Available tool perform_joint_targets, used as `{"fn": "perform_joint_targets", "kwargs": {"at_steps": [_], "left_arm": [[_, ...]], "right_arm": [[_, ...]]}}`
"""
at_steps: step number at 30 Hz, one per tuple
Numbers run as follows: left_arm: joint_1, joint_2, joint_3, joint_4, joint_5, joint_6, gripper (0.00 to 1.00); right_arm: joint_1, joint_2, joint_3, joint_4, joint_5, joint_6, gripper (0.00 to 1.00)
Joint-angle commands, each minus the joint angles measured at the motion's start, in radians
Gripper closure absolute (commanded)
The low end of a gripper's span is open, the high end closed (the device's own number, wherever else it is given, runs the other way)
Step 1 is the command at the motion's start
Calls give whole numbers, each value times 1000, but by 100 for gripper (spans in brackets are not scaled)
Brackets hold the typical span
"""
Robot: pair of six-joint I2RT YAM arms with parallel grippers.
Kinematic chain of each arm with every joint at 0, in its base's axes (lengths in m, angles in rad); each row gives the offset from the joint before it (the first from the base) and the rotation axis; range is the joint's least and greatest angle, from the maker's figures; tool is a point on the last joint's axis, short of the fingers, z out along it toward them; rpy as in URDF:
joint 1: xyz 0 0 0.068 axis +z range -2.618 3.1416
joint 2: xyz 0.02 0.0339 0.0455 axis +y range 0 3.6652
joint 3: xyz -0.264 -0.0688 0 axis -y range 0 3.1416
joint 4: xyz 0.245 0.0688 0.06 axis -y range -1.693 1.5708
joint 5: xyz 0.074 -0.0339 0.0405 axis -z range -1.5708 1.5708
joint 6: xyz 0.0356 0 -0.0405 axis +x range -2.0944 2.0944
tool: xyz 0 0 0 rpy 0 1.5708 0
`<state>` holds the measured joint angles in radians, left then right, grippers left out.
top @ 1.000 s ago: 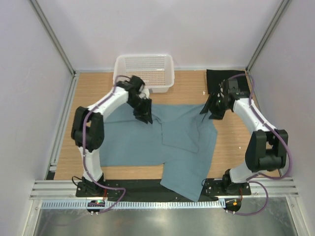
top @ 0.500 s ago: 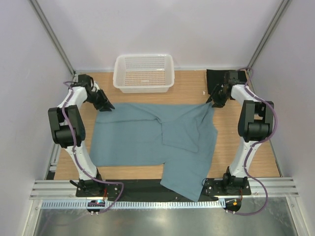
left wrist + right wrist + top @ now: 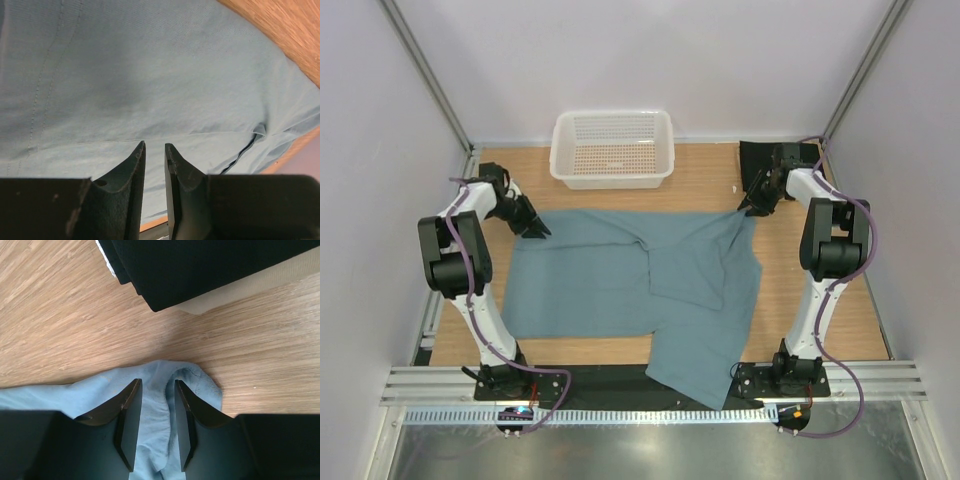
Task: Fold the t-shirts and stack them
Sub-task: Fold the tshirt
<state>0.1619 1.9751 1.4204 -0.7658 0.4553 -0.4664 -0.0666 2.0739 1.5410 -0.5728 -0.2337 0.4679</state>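
The large teal-blue t-shirt (image 3: pixel 620 275) lies spread on the wooden table, one flap folded over its middle and its near right part hanging over the front edge. My left gripper (image 3: pixel 534 229) is at the shirt's far left corner. In the left wrist view its jaws (image 3: pixel 154 146) stand a narrow gap apart over the flat cloth (image 3: pixel 150 75), with nothing between them. My right gripper (image 3: pixel 750 207) is at the far right corner, where a bunched fold of teal cloth (image 3: pixel 159 405) sits between its jaws (image 3: pixel 158 382). The folded black shirt (image 3: pixel 765 160) lies on the cream one (image 3: pixel 240 290) at the back right.
A white mesh basket (image 3: pixel 612 148) stands at the back centre. Bare wood shows behind the shirt and along both sides (image 3: pixel 800 290). Metal frame posts and walls close in the left and right; a rail runs along the front edge (image 3: pixel 640 385).
The left arm swung out from the shirt's middle to its far left corner, drawing the far edge out wide and flat. Since half a second ago the left gripper shifted slightly nearer; the right held still.
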Motion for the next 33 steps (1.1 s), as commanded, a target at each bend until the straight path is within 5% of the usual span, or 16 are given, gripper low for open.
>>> {"fn": "perform_joint_targets", "kwargs": {"at_steps": [1,14,21,33], "left_arm": [[16,7,41,-33,-36,12,78],[68,94,60,-122,-138,-21,78],[76,149,75,-178,-236,-6,78],[84,154,58,-190,-305,34,80]], "right_arm": [[4,-12,13,1,-16,-14,62],[5,41,62,10,-52,-5,75],[1,81,130,-10,33,-26,94],[-24,141,208,-39,105,-77,96]]}}
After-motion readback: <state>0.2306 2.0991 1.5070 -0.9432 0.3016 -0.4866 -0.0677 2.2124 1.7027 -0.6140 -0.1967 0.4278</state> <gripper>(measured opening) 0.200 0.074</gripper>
